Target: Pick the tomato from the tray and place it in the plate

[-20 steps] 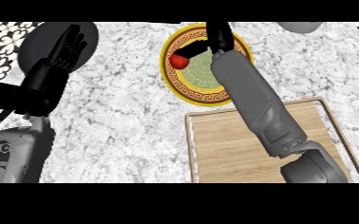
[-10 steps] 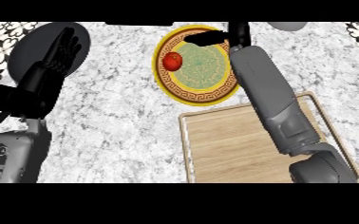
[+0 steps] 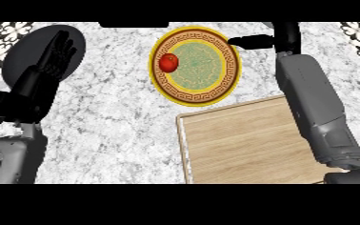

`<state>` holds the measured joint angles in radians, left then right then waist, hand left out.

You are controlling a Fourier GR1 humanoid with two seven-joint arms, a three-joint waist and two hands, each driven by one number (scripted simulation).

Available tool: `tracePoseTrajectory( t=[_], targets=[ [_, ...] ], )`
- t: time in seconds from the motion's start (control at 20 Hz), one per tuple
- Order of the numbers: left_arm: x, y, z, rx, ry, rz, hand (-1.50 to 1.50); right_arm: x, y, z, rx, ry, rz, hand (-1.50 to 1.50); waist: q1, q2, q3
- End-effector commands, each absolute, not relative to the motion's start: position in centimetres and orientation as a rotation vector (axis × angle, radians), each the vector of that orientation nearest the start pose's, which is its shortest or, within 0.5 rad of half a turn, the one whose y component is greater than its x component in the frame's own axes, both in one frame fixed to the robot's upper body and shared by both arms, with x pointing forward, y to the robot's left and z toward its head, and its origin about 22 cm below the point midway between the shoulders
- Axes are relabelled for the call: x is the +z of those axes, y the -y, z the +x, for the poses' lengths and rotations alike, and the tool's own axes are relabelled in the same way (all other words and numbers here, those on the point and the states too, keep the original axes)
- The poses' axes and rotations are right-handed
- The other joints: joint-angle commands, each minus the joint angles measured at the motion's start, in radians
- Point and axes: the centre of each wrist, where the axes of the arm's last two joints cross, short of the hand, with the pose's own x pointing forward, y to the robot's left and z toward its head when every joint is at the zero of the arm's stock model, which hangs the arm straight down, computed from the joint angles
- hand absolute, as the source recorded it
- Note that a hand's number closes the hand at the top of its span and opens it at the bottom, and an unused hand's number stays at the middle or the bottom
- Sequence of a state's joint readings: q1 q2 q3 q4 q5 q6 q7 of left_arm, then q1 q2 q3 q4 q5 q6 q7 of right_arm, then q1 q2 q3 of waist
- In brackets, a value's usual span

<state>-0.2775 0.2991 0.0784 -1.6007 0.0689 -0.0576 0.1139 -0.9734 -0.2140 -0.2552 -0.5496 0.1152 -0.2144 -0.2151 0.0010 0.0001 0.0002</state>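
On the marbled tabletop (image 3: 112, 119), seen from the head view, a round plate (image 3: 195, 66) with a yellow rim and a dark patterned band sits toward twelve o'clock of the scene's middle. The red tomato (image 3: 168, 63) lies in the plate, at about nine o'clock of the green centre, touching the inner patterned ring on that side. No hand touches it.

A wooden tray (image 3: 246, 143) with a pale raised edge fills the area toward five o'clock; its upper left corner lies just beside the plate's lower rim. Nothing shows on its visible wood apart from the forearm that crosses above it.

The right hand (image 3: 255, 41) is at about one o'clock, just beside the plate's right rim, with its grey forearm running down over the tray's right side to the lower edge. One dark digit points left toward the plate; the fingers hold nothing and look relaxed, though part of the hand is cut off by the top edge.

The left hand (image 3: 53, 59) rests at about ten o'clock, well apart from the plate, fingers (image 3: 63, 45) straight and pointing up, open and empty.
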Motion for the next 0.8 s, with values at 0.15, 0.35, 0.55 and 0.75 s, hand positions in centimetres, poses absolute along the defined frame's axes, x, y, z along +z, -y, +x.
tracePoseTrajectory(
  t=[0.15,0.35,0.55,0.75],
  targets=[
    [10.2,-27.6,28.9,-0.226,1.733,0.151,0.0,8.7,30.4,42.2,0.12,1.737,-0.338,-1.5,-0.003,-0.002,0.0],
    [11.9,-28.2,31.3,-0.225,1.74,0.155,0.0,7.8,33.3,40.6,0.124,1.739,-0.344,-1.5,-0.007,0.0,0.0],
    [10.0,-29.2,29.5,-0.233,1.755,0.133,0.0,7.5,36.1,39.4,0.148,1.733,-0.342,-1.5,0.001,0.0,0.0],
    [9.2,-26.5,29.5,-0.241,1.748,0.139,0.0,7.6,35.9,39.3,0.149,1.752,-0.413,-1.5,0.001,0.0,0.0]
  ],
)
